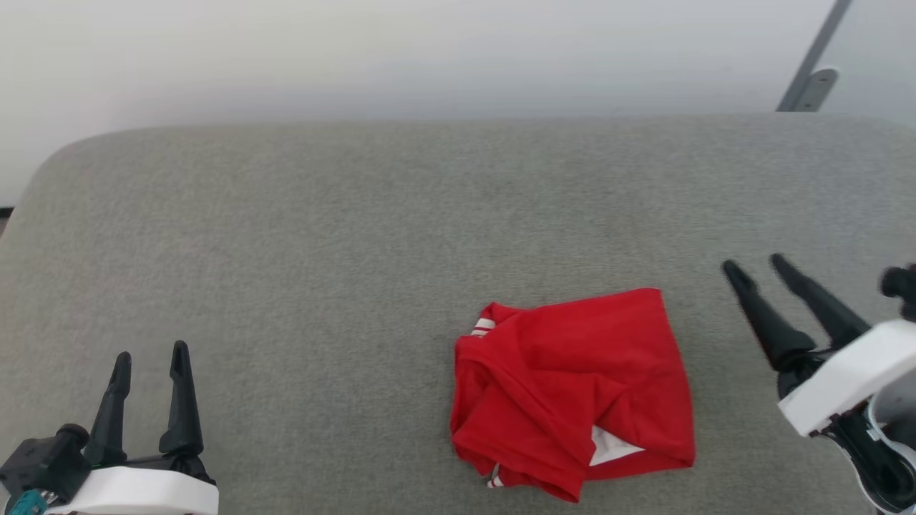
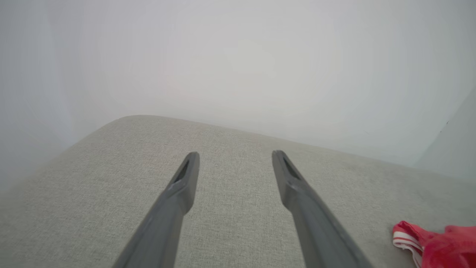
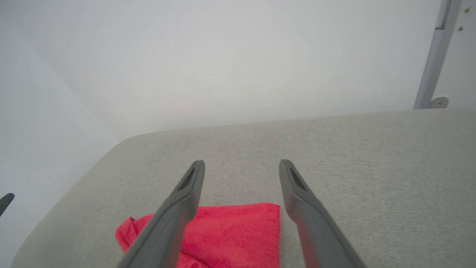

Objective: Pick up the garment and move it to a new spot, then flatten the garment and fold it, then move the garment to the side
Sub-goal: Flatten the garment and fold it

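Right now my left claw sits low at the near left of the grey fabric-covered surface. Its two dark fingers are parted by a moderate gap, with nothing between them and no cloth near them. My right claw is at the far right, its fingers slanting up and to the left and spread about as wide. It too is empty, and the head view shows bare grey between it and the garment.

The garment is a red shirt, bunched into a rough, folded bundle on the surface, right of centre and toward the near edge. A white striped cuff peeks out at its upper left corner, a second bit of striped trim shows at the bottom edge, and a white patch shows at the lower right.

From my left wrist, only a striped red corner of the garment shows at the lower right, cut by the frame. From my right wrist, one finger crosses in front of the cloth and hides part of it, and the bottom edge cuts off the rest. I cannot tell what the small dark tip at that view's left edge is. A grey metal post stands against the white wall beyond the far right corner.
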Controlling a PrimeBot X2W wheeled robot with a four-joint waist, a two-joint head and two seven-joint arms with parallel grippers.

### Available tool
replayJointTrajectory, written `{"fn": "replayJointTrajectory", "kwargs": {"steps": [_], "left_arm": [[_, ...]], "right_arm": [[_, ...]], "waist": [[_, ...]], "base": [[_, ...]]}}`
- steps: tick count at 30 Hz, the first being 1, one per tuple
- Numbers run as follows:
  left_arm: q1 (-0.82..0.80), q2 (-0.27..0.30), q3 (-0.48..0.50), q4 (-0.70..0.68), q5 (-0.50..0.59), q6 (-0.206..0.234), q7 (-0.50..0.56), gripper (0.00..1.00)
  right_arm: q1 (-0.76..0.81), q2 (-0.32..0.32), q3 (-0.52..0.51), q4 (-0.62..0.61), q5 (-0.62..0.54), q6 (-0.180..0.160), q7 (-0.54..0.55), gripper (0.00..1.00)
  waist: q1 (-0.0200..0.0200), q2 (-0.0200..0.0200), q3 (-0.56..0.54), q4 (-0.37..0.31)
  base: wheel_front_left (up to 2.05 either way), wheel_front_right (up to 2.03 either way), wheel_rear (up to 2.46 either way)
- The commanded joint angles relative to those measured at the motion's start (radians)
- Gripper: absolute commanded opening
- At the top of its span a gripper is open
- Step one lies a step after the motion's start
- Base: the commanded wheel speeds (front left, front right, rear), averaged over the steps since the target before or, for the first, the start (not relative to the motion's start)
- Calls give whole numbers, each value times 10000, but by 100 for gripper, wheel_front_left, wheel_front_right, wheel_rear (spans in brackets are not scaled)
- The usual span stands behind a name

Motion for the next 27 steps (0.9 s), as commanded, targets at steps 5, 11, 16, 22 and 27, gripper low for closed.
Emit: {"fn": "replayJointTrajectory", "kwargs": {"steps": [5,11,16,22,27], "left_arm": [[267,92,150,-15,219,-33,-49,100],[548,136,229,-91,381,-34,-51,100],[847,212,238,-149,383,-34,-51,100],[1188,374,267,-127,404,-34,-51,100],[1405,400,171,-45,242,-34,-51,100]], "right_arm": [[447,-431,63,557,-682,0,-2179,100],[886,-769,146,1640,-1554,0,-4689,100],[1143,-845,169,2649,-2126,0,-5847,100],[1306,-787,26,3333,-2484,0,-6330,100],[1609,-570,-253,3446,-2705,0,-6446,100]], "waist": [[0,0,-335,-444],[0,0,-600,-674],[0,0,-724,-775],[0,0,-828,-766],[0,0,-922,-604]], "base": [[0,0,0],[0,0,0],[0,0,0],[0,0,0],[0,0,0]]}}
